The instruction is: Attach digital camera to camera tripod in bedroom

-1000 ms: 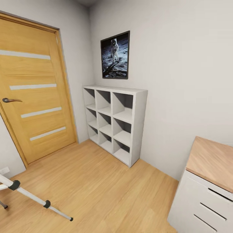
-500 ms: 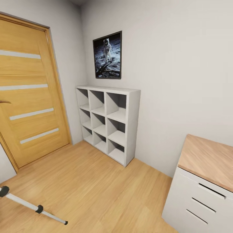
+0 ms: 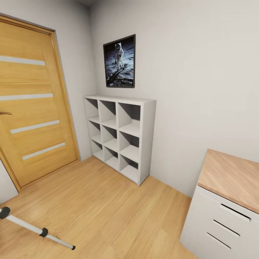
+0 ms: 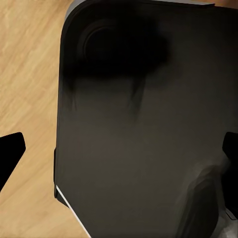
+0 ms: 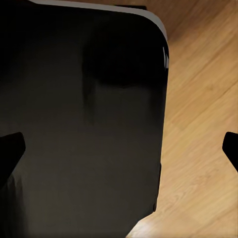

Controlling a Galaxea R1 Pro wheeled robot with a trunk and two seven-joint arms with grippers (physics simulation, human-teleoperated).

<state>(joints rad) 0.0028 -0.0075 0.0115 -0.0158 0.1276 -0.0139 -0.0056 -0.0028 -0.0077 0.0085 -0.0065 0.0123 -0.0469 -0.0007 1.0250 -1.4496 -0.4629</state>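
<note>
Left wrist view shows the left end effector (image 4: 119,148) with its two dark fingertips (image 4: 10,151) set wide apart at the picture's opposite edges, nothing between them, hanging over a large black rounded panel (image 4: 144,124) with a pale rim, beyond which the light wood floor (image 4: 27,74) shows. In the right wrist view the right end effector (image 5: 119,146) is likewise spread wide and empty, over the same kind of black panel (image 5: 79,124) with wood floor (image 5: 203,124) along one side. In the head view one leg of the camera tripod (image 3: 34,228) lies low at the lower left corner: a silver tube with black joints and a black foot, slanting down to the floor (image 3: 108,208). How it stands relative to either end effector cannot be told from these views. The floor spreads wide and bare between that leg, the oak door (image 3: 32,104) with pale horizontal stripes on the left, the white cube shelves (image 3: 120,136) against the far wall, and a white drawer unit (image 3: 219,223) with a wooden tabletop (image 3: 232,178) at the right edge. Above the shelves hangs a framed picture (image 3: 119,62) of an astronaut on a grey surface. No writing or brand can be read anywhere.
</note>
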